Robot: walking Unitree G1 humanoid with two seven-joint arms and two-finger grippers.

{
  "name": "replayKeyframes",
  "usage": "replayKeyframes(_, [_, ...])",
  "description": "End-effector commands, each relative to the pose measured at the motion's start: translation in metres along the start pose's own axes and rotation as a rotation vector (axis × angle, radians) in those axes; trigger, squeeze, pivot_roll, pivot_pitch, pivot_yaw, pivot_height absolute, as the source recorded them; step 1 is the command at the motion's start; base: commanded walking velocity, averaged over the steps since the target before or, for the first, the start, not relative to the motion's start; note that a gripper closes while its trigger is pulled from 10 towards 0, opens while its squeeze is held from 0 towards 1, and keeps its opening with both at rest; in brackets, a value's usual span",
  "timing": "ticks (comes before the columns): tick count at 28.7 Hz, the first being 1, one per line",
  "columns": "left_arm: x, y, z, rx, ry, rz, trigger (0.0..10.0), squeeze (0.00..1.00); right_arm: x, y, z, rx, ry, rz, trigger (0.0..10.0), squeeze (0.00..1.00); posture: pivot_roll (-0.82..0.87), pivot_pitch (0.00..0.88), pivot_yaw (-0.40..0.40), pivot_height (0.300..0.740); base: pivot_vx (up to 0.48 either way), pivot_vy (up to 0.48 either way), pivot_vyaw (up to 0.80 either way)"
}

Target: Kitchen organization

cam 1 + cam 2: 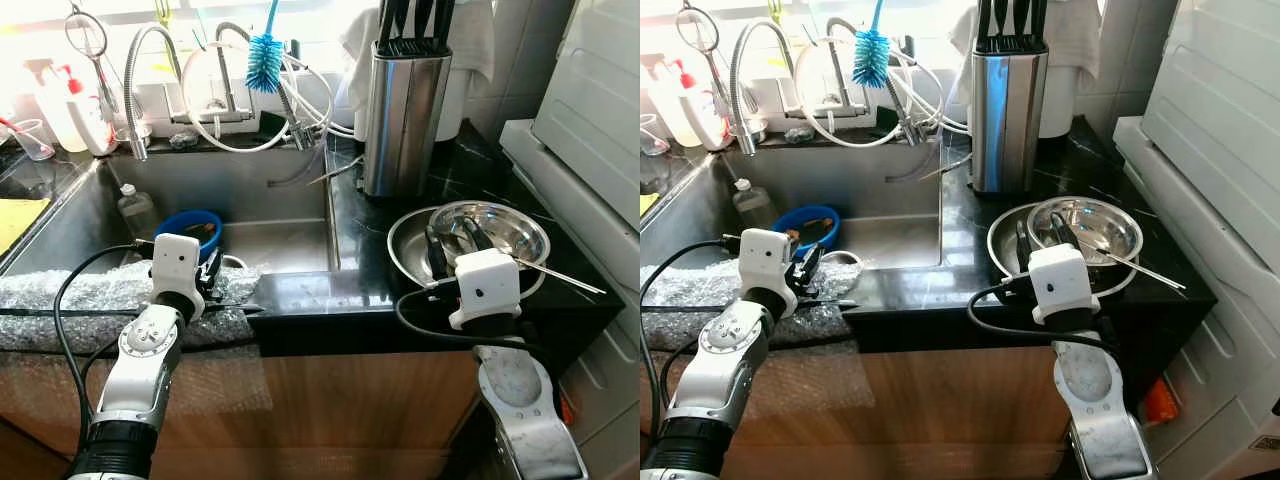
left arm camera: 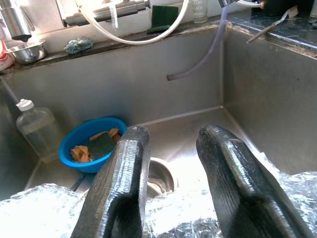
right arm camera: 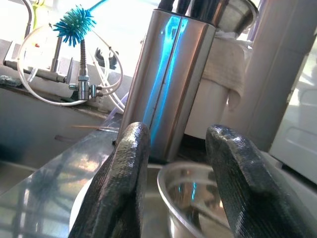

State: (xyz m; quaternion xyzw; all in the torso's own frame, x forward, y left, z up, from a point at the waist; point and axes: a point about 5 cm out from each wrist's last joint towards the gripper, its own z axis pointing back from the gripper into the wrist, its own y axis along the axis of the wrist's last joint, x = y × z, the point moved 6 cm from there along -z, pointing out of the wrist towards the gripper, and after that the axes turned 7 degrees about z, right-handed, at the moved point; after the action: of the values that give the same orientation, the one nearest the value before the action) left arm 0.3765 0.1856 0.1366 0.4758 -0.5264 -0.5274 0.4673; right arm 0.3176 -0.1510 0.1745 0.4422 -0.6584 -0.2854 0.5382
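Now L fingers [image 2: 129,168] parted over sink [image 2: 237,84] front edge.

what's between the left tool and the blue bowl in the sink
Crinkled plastic wrap on the sink's front edge, then bare sink floor with the drain, before the blue bowl; left wrist view.

a home kitchen: a steel sink [image 1: 250,190] set in a black stone counter [image 1: 350,300], faucets [image 1: 140,80] and hoses by a bright window, a blue bottle brush [image 1: 264,60], a knife block [image 1: 403,110], nested metal bowls [image 1: 490,235], and a blue bowl [image 2: 91,144] with sponge scraps.
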Motion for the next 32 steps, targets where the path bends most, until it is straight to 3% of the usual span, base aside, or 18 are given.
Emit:
replayKeyframes(1, [0.001,-0.012,0.002,-0.052,-0.008,-0.007,10.0,0.00,0.007,0.004,0.000,0.006,-0.021,0.003,10.0,0.00,-0.07,0.000,0.063,0.740,0.000,0.000,0.00])
replayKeyframes(6, [0.005,-0.015,0.002,-0.056,-0.016,-0.004,10.0,0.00,0.014,-0.010,0.014,-0.042,-0.033,0.020,10.0,0.00,-0.08,0.000,0.057,0.740,0.000,0.000,0.00])
replayKeyframes(15, [0.005,-0.015,0.001,-0.055,-0.020,-0.007,10.0,0.00,0.020,-0.018,0.024,-0.080,-0.046,0.031,10.0,0.00,-0.09,0.000,0.063,0.740,0.000,0.000,0.00])
replayKeyframes(32, [0.005,-0.013,0.001,-0.056,-0.022,-0.014,10.0,0.00,0.037,-0.036,0.021,-0.128,-0.083,0.060,10.0,0.00,-0.08,0.000,0.070,0.740,0.000,0.000,0.00])
